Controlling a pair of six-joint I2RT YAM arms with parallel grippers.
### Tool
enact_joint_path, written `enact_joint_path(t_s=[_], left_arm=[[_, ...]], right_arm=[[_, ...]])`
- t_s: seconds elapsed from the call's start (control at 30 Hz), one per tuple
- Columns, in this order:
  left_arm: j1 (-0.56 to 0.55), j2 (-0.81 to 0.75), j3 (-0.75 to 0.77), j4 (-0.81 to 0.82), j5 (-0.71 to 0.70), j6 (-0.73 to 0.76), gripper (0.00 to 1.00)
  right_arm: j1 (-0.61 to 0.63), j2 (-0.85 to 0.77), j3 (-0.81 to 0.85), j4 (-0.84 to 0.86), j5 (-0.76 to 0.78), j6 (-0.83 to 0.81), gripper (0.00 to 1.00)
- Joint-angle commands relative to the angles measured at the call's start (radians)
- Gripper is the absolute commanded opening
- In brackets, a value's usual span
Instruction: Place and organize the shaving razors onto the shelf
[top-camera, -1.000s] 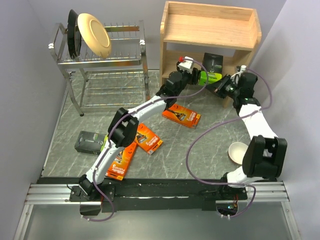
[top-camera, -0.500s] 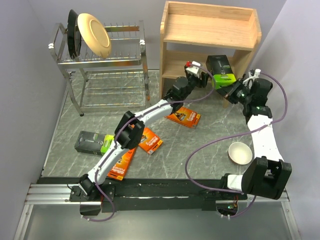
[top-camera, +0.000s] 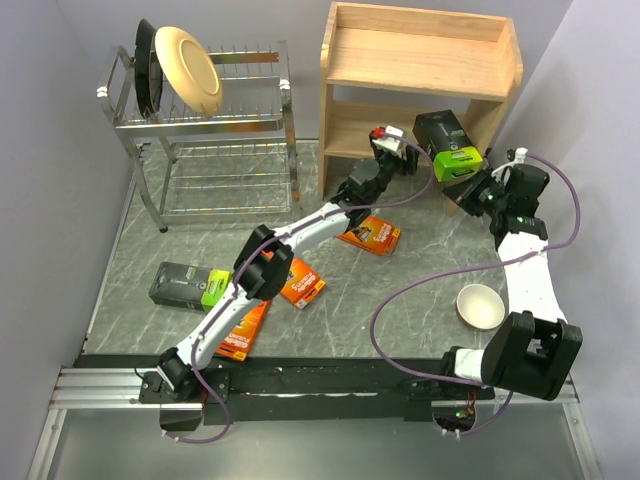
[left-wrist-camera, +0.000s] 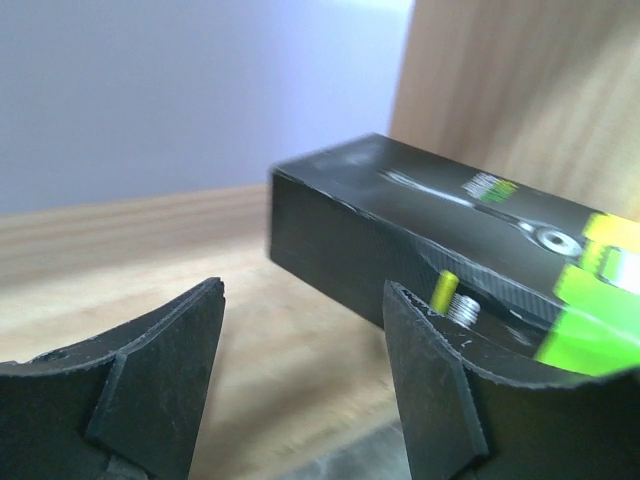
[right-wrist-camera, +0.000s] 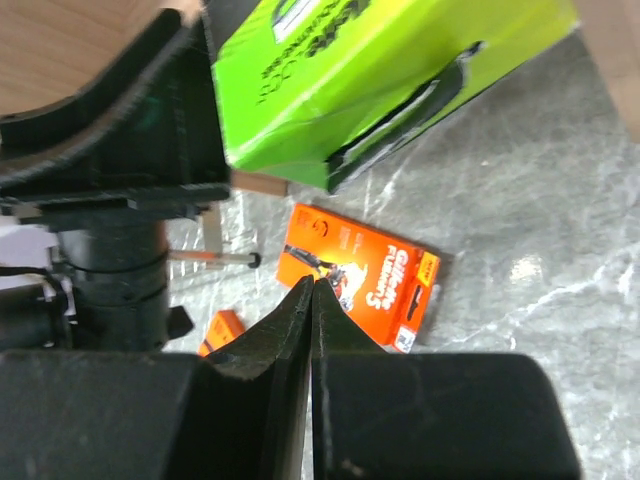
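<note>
One black razor pack with a lime-green end (top-camera: 446, 143) lies on the lower tier of the wooden shelf (top-camera: 420, 62), its green end sticking out over the front edge. In the left wrist view the pack (left-wrist-camera: 430, 240) rests on the wood just ahead and to the right. My left gripper (top-camera: 404, 150) (left-wrist-camera: 303, 290) is open and empty beside it. My right gripper (top-camera: 477, 184) (right-wrist-camera: 312, 283) is shut and empty just below the green end (right-wrist-camera: 380, 70). Three orange packs (top-camera: 368, 232) (top-camera: 298, 279) (top-camera: 240, 326) and a second black pack (top-camera: 184, 285) lie on the table.
A chrome dish rack (top-camera: 212, 135) with plates (top-camera: 186, 66) stands at the back left. A white bowl (top-camera: 480, 305) sits beside the right arm. The left arm stretches diagonally over the orange packs. Grey walls close in both sides.
The black pack has shifted right and turned on the lower tier, its green end now pointing front-right. My left gripper has moved a little to the right; my right gripper has drawn back to the right.
</note>
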Motion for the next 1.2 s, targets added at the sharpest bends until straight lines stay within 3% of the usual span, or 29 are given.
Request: enact_joint_path(t_s=[0.0,0.1,0.17,0.27,0.3,0.33,0.47,0.57,0.63,0.7,0.77,0.8,0.97,1.17], left_arm=[[0.028,0.042,0.094,0.058,-0.021,0.027,0.69],[0.034,0.060,0.096,0.089,0.028,0.045,0.71],[0.031,-0.006,0.040,0.120,0.028,0.087,0.73],[0.022,-0.183,-0.216,0.265,0.051,0.188,0.75],[0.018,-0.235,-0.367,0.293,0.056,0.205,0.77],[0.018,-0.336,-0.441,0.325,0.062,0.222,0.78],[0.017,-0.594,-0.838,0.345,0.115,0.225,0.81],[0.012,-0.769,-0.989,0.271,0.099,0.208,0.86],[0.011,-0.857,-1.013,0.201,0.018,0.182,0.89],[0.009,-0.903,-1.005,0.105,-0.074,0.177,1.00],[0.009,-0.911,-0.979,0.048,-0.140,0.174,0.99],[0.009,-0.909,-0.970,0.042,-0.195,0.182,0.99],[0.025,-0.857,-0.873,-0.004,-0.335,0.168,0.92],[0.077,-0.776,-0.781,-0.057,-0.351,0.113,0.89]], right_arm=[[-0.005,0.001,0.021,0.029,0.054,-0.021,0.07],[-0.018,0.026,0.098,-0.029,0.036,-0.078,0.12],[-0.043,0.034,0.145,-0.129,0.037,-0.165,0.16],[-0.087,0.034,0.207,-0.204,0.044,-0.228,0.24],[-0.094,0.029,0.212,-0.215,0.044,-0.236,0.28],[-0.098,0.028,0.218,-0.226,0.051,-0.242,0.36],[-0.112,0.028,0.248,-0.243,0.051,-0.271,0.46],[-0.112,-0.006,0.233,-0.179,0.070,-0.282,0.50],[-0.112,-0.029,0.212,-0.089,0.094,-0.271,0.59],[-0.111,-0.057,0.181,-0.027,0.122,-0.262,0.71],[-0.111,-0.063,0.158,0.058,0.136,-0.251,0.78],[-0.111,-0.063,0.153,0.082,0.137,-0.247,0.86],[-0.103,-0.005,0.173,0.174,0.143,-0.214,0.87],[-0.057,0.067,0.225,0.196,0.160,-0.262,0.87]])
